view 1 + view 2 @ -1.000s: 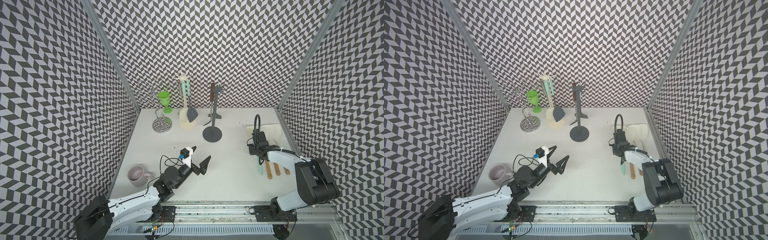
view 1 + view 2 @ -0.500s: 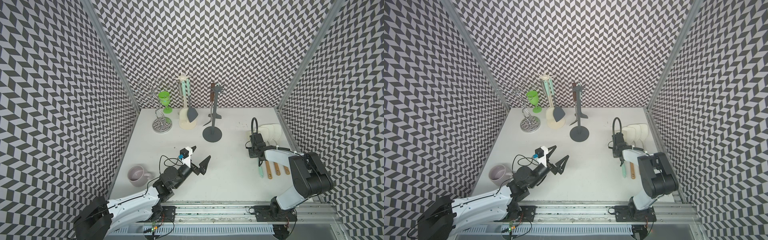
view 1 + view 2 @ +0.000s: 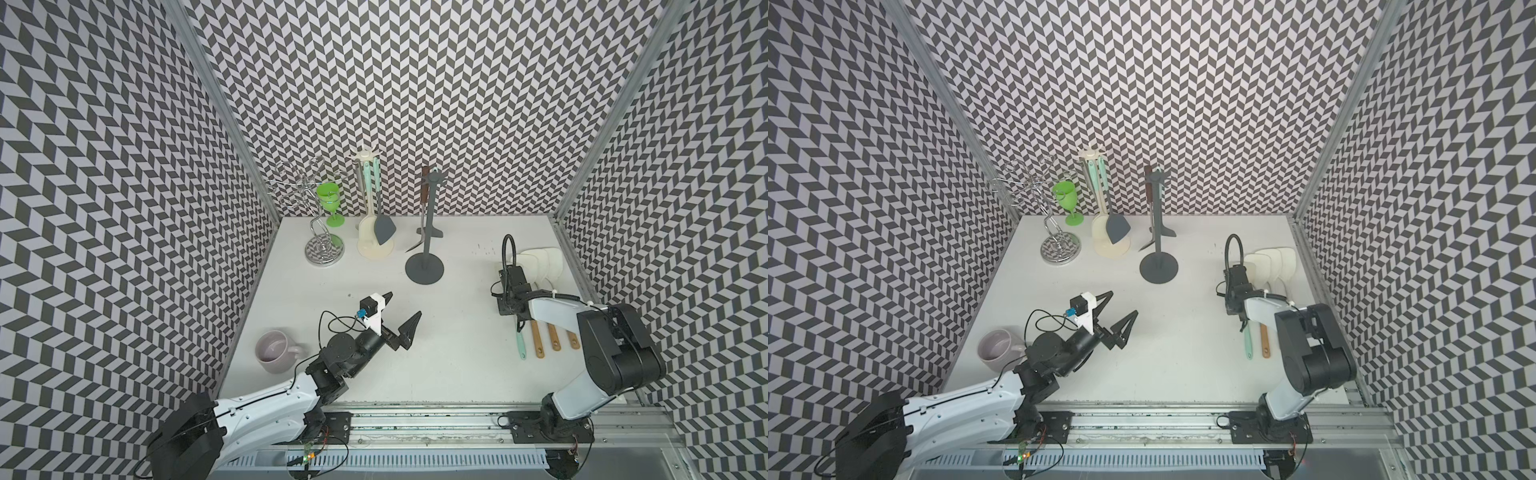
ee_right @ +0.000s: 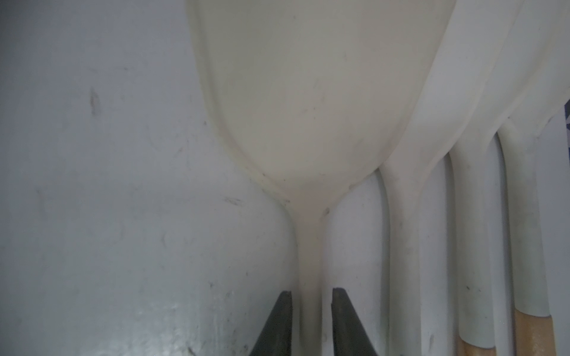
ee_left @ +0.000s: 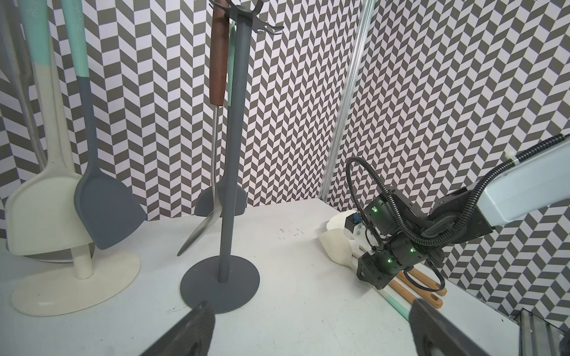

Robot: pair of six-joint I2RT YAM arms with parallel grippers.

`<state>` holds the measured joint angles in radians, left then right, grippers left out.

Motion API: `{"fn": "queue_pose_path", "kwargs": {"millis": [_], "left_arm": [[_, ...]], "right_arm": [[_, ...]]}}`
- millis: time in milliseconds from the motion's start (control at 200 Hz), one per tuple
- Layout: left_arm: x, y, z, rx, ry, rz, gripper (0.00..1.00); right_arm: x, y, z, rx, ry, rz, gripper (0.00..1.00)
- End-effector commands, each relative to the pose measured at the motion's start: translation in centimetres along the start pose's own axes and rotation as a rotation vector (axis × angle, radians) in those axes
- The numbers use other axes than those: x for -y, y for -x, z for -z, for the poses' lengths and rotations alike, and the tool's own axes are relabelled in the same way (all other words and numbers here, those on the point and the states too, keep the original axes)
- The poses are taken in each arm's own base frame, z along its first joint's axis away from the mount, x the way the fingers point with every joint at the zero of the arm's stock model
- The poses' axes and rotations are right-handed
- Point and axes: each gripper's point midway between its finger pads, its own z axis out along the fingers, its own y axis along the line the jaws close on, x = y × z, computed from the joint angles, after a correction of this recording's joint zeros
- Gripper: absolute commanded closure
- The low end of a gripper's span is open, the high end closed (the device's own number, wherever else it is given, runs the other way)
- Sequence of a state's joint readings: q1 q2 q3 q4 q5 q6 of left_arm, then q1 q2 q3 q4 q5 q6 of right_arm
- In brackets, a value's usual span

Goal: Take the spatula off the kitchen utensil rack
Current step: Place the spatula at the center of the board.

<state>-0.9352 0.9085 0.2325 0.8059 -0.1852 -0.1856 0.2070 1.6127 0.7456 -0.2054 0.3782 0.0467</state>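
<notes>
A cream spatula with a teal handle (image 3: 519, 345) (image 3: 1248, 345) lies flat on the table at the right, its head (image 4: 308, 92) pointing to the back wall. My right gripper (image 3: 516, 287) (image 3: 1239, 286) (image 4: 311, 296) sits low over its neck, slightly open, with a thin gap on each side. The cream utensil rack (image 3: 376, 249) (image 3: 1111, 249) stands at the back and holds a cream and a grey utensil (image 5: 105, 212). My left gripper (image 3: 404, 311) (image 3: 1123, 303) (image 5: 311, 305) hovers open and empty mid-table.
Wooden-handled cream spatulas (image 3: 552, 336) lie right of the teal one, by the right wall. A grey rack (image 3: 424, 270) holds a brown-handled metal turner (image 5: 216, 77). A wire stand (image 3: 324, 249) and green goblet (image 3: 328, 199) are at the back left, a mug (image 3: 276, 351) near left.
The right gripper's jaws have parted a little off the spatula's neck, and the right arm's elbow has swung in. The left arm has not moved.
</notes>
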Motion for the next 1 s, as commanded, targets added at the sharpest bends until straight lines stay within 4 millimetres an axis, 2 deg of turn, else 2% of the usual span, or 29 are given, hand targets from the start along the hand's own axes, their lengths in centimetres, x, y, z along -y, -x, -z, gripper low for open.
{"fn": "queue_pose_path", "kwargs": {"millis": [0,200,391,566,651,796,901,996], "left_arm": [[0.3,1.5,-0.1,0.04,-0.014,0.014,0.0],[0.3,1.4,-0.1,0.036,-0.011,0.013,0.0],[0.2,1.6,-0.1,0.034,-0.007,0.014,0.0],[0.5,2.2,0.3,0.047,-0.017,0.019,0.0],[0.4,2.5,0.6,0.058,-0.018,0.019,0.0],[0.6,2.8,1.1,0.075,-0.03,0.029,0.0],[0.4,2.7,1.2,0.077,-0.025,0.026,0.0],[0.4,2.6,0.9,0.068,-0.02,0.024,0.0]], "right_arm": [[0.2,1.1,0.4,0.029,-0.003,-0.024,0.73],[0.2,2.3,1.8,0.082,0.029,-0.061,0.62],[0.5,4.3,4.4,0.162,0.073,-0.113,0.47],[0.7,6.8,8.4,0.277,0.154,-0.172,0.31],[0.7,7.8,10.6,0.337,0.209,-0.205,0.2],[2.0,9.2,13.7,0.405,0.239,-0.377,0.01],[3.7,9.5,15.2,0.436,0.221,-0.556,0.0],[4.1,9.8,16.2,0.46,0.249,-0.645,0.0]]}}
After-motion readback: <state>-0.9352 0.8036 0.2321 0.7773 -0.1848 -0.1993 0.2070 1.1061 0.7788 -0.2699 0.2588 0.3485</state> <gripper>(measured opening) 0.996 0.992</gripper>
